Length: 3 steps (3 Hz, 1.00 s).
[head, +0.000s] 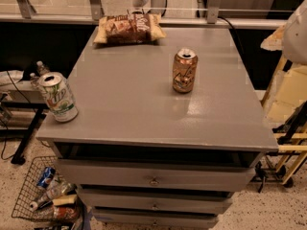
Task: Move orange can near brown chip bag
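In the camera view, the tool is only partly caught within the frame, so its opening cannot be told. The orange can (185, 71) is stood upright on the grey bench (129, 109), right of centre. The brown chip bag (129, 29) is laid flat at the far edge, well apart from it. A white-and-green can (57, 97) is stood at the near left corner.

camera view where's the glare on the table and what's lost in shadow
Camera view: warm, dim light; a pale sheen lies on the grey tabletop just in front and to the right of the orange can; the brown chip bag at the far edge is evenly lit; the drawer gap under the top sits in deep shadow; the gripper is only partly in view.
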Each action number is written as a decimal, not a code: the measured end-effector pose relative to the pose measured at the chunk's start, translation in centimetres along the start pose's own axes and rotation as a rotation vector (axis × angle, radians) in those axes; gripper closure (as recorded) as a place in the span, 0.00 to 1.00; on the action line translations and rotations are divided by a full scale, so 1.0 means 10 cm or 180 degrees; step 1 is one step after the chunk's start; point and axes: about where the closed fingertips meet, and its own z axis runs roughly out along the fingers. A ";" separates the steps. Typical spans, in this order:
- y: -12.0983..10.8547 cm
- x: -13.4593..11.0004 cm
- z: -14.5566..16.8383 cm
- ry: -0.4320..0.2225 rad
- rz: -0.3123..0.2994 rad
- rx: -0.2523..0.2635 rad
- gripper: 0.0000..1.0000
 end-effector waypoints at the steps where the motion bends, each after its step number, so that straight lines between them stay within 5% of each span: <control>1: 0.00 0.00 0.00 -0.0001 0.0000 0.0001 0.00; 2: -0.13 -0.02 0.15 -0.0305 0.0210 0.0056 0.00; 3: -0.56 -0.07 0.55 -0.1011 0.0794 0.0053 0.00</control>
